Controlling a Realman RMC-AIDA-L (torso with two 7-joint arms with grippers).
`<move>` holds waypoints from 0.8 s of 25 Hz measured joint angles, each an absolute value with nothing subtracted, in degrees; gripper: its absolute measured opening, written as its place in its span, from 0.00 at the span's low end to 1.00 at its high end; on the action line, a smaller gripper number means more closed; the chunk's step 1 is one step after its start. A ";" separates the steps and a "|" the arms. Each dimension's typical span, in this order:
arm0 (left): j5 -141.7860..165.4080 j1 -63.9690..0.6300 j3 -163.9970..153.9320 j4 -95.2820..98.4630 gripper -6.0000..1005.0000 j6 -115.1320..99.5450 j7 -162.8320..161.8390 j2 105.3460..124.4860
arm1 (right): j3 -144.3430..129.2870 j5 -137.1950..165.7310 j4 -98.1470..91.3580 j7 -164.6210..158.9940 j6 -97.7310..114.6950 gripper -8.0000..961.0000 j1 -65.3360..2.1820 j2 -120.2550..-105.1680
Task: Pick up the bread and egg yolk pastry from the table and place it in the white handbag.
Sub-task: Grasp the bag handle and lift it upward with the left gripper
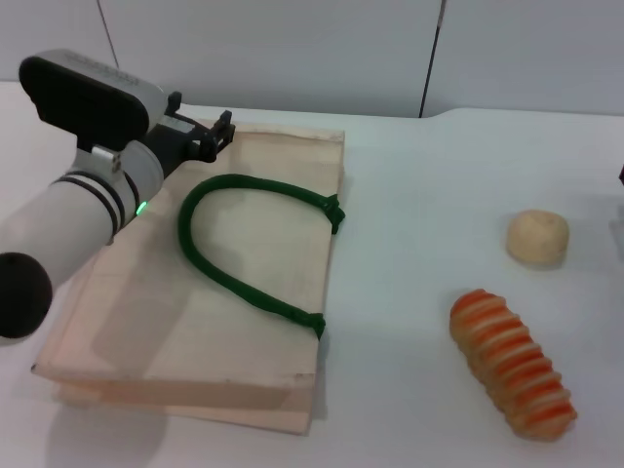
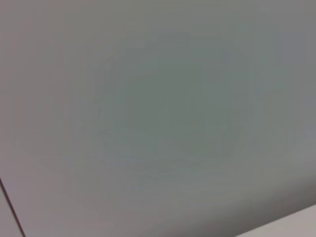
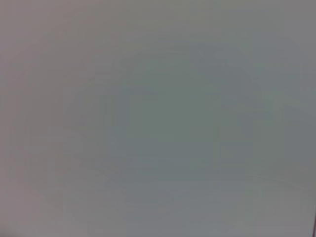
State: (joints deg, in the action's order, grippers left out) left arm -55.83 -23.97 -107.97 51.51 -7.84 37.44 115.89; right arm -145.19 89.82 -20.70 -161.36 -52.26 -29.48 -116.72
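The white handbag (image 1: 244,283) lies flat on the table at the left, its dark green rope handle (image 1: 229,244) curled on top. At the right sits the egg yolk pastry (image 1: 537,237), a small pale round ball. The bread (image 1: 512,363), a ridged loaf with orange stripes, lies nearer the front right. My left gripper (image 1: 202,112) hovers over the bag's far left corner, its two dark fingers apart and holding nothing. The right gripper is out of view. Both wrist views show only a plain grey surface.
The white table (image 1: 419,195) stretches between the bag and the two food items. A pale wall (image 1: 292,49) rises behind its far edge. My left arm (image 1: 78,214) covers the bag's left side.
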 joint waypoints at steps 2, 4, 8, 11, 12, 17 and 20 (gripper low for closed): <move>-55.81 -21.57 -106.75 56.07 0.67 -5.94 41.04 116.11 | -145.19 89.82 -20.60 -161.35 -52.26 0.82 -29.49 -116.72; -55.82 -19.64 -106.47 58.98 0.67 -5.31 43.33 116.15 | -145.20 89.82 -20.58 -161.34 -52.23 0.82 -29.50 -116.72; -55.86 -16.23 -103.80 65.30 0.65 -0.16 45.52 116.22 | -145.20 89.82 -20.56 -161.33 -52.20 0.82 -29.52 -116.72; -55.51 -14.74 -100.61 69.67 0.64 5.84 45.63 116.24 | -145.20 89.82 -20.56 -161.32 -52.17 0.82 -29.60 -116.72; -55.23 -14.58 -100.10 70.32 0.65 7.02 45.68 116.24 | -145.19 89.82 -20.56 -161.32 -52.15 0.82 -29.64 -116.71; -51.73 -13.79 -97.60 74.63 0.65 14.19 45.12 116.42 | -145.19 89.85 -20.57 -161.12 -51.21 0.82 -30.27 -116.72; -49.00 -13.68 -96.31 77.13 0.64 18.39 43.59 116.43 | -145.19 89.88 -20.51 -161.08 -50.86 0.82 -30.51 -116.72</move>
State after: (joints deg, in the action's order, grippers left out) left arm -49.00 -13.68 -96.31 77.13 18.39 43.59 116.43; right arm -145.19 89.88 -20.51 -161.08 -50.86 -30.51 -116.72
